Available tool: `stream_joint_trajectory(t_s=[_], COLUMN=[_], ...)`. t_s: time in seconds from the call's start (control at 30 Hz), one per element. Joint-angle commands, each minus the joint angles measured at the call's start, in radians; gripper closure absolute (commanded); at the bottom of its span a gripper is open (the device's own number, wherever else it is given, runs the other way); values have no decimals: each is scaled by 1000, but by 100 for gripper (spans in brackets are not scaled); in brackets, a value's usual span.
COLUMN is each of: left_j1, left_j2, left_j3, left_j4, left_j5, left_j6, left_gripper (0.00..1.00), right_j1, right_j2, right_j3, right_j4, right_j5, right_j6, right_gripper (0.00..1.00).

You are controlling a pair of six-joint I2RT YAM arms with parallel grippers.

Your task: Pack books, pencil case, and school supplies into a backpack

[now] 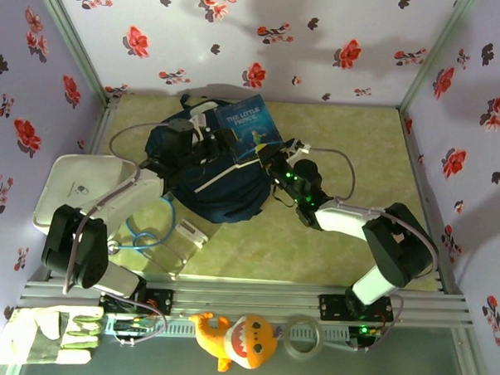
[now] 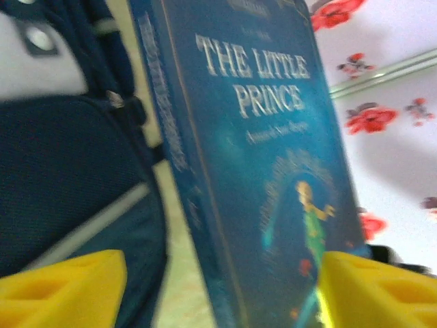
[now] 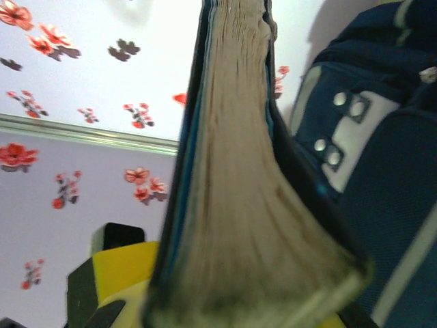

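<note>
Closest to your overhead camera, a stuffed shark toy [image 1: 239,341], a work glove [image 1: 53,332] and a roll of tape [image 1: 303,338] lay along the front rail. Farther in, the backpack [image 1: 217,186] sat on the table [image 1: 330,249], just right of a white tray [image 1: 67,188]. The book [image 1: 248,125] (the bright blue one titled "The Little Prince") stood tilted over the backpack's far right side. Your left gripper [image 1: 204,144] hung over the backpack beside the book's left edge, and your right gripper [image 1: 276,160] met the book's near right corner.

From your left wrist, the yellow fingers [image 2: 68,290] were spread wide, with the book's spine and front cover rising between them. The left finger stood clear of the spine. Backpack fabric lay to the left.

From your right wrist, the book's page edge rose straight up out of the gripper, which pinched its lower end. One yellow finger [image 3: 126,270] pressed against the cover. The backpack's riveted grey patch showed at right.
</note>
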Motion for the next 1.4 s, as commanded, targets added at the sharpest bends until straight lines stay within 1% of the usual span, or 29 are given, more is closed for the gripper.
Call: stream_joint_trajectory(t_s=[0.0, 0.03, 0.07, 0.2, 0.3, 0.4, 0.47, 0.6, 0.63, 0.77, 0.93, 1.13, 1.27, 1.37], left_j1=[29, 30, 30, 25, 5, -40, -84, -185, -208, -259, -293, -320, -340, -341], left_j2=[-13, -15, -16, -20, -27, -11, 19, 105, 133, 261, 364, 459, 511, 539], left_j3=[46, 53, 57, 84, 89, 119, 153, 229, 257, 383, 469, 536, 559, 572], left_j4=[-211, -251, -281, -392, -424, -472, -512, -590, -617, -753, -825, -870, -883, -891], left_j5=[-92, -110, -123, -170, -178, -222, -276, -389, -413, -436, -467, -571, -671, -713], left_j6=[228, 281, 343, 501, 603, 688, 737, 848, 879, 971, 1014, 1024, 1045, 1045], left_gripper=[10, 3, 0, 0, 0, 0, 0, 0, 1, 16, 30, 39, 42, 46], right_j1=[-3, -9, -16, -39, -54, -65, -71, -83, -85, -92, -101, -107, -110, -114], right_j2=[-88, -105, -124, -197, -267, -340, -392, -472, -490, -541, -565, -565, -564, -560], right_j3=[-29, -36, -47, -83, -96, -100, -101, -108, -112, -128, -138, -142, -146, -149], right_j4=[-34, -63, -87, -151, -255, -384, -467, -577, -594, -619, -635, -635, -634, -634], right_j5=[38, 36, 35, 45, 89, 151, 196, 263, 273, 273, 262, 258, 258, 258], right_j6=[-109, -123, -136, -187, -236, -282, -306, -338, -342, -371, -383, -381, -378, -375], right_gripper=[88, 88, 88, 88, 88, 88, 89, 89, 89, 88, 87, 87, 87, 86])
